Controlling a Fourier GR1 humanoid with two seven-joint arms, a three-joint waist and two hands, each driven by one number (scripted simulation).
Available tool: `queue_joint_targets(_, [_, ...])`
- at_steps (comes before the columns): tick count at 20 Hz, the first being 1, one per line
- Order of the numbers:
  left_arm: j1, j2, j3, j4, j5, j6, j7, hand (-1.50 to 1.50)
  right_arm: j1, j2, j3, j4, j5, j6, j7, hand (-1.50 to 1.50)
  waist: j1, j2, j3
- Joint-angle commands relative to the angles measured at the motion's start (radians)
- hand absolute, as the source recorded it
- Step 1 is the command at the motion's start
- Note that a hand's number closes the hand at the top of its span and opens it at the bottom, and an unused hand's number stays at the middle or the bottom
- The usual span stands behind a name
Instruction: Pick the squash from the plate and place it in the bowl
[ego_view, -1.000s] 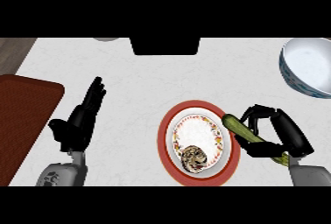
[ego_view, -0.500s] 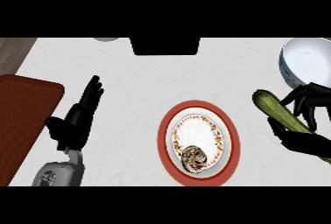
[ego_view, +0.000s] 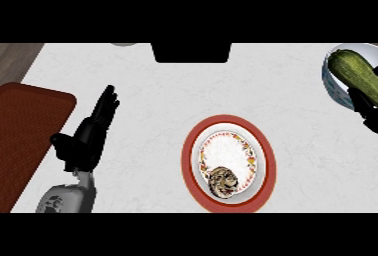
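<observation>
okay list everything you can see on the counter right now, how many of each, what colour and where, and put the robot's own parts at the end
squash: one, green, far right, over the bowl, held by the right hand
bowl: one, white and blue, upper right corner, partly cut off by the edge
plate: one, red rim with white patterned centre, lower middle, one round brown swirled pastry on it
mat: one, dark red-brown, left edge
dark block: one, black, top middle
grey item: one, top edge, mostly cut off, cannot tell what it is
counter: one, white, marbled
left hand: one, black, left of the plate, open, resting
right hand: one, black, right edge, mostly out of view, below the squash
</observation>
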Motion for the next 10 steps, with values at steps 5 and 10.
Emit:
queue_joint_targets(5, [0.018, -0.028, -0.025, 0.032, -0.026, 0.008, -0.049, 0.0, -0.247, -0.127, -0.074, 0.331, 0.029, -0.01, 0.008, 1.5, 0.011, 0.004, 0.0])
queue_joint_targets(10, [-0.021, -0.004, 0.021, 0.035, 0.007, -0.008, -0.018, 0.0, -0.219, -0.198, -0.044, 0.458, 0.146, -0.02, -0.094, 1.5, 0.008, 0.008, 0.001])
